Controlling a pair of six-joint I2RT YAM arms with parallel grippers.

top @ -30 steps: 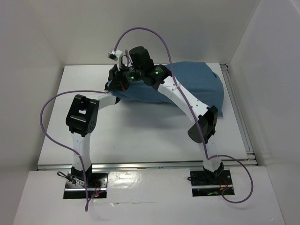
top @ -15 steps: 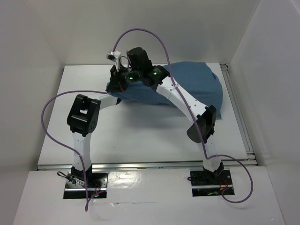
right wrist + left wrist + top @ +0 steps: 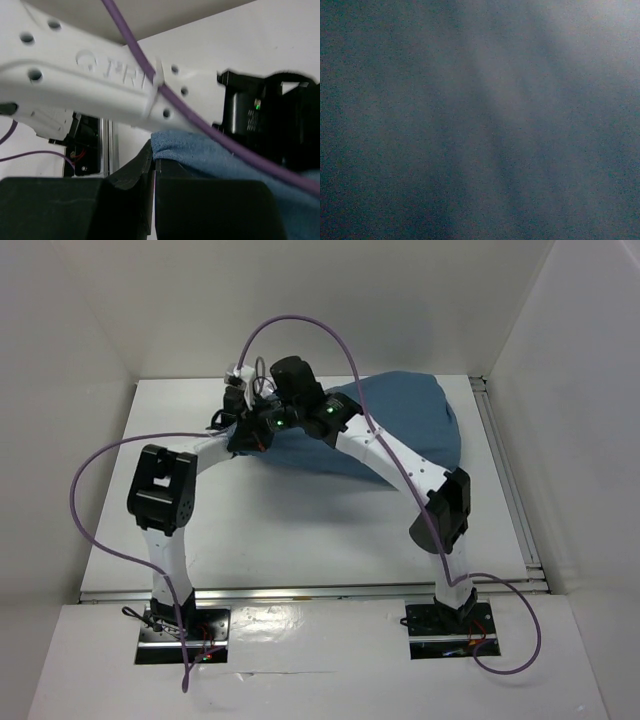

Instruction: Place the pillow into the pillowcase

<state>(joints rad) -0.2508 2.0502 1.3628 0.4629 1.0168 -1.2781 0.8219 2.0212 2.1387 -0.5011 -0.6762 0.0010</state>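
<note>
Blue pillowcase (image 3: 410,410) hides left jaws, state unclear; right jaws clench its edge.

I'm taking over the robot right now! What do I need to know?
Left hand: reaching in through the left end of the pillowcase. Its camera sees only blue cloth; open or shut is unclear.
Right hand: shut on the pillowcase edge at that same end.
The pillowcase lies puffed up at the far side of the table. No white pillow shows, so it is probably inside.
Left to do: check the pillow is fully in, then let go.
</note>
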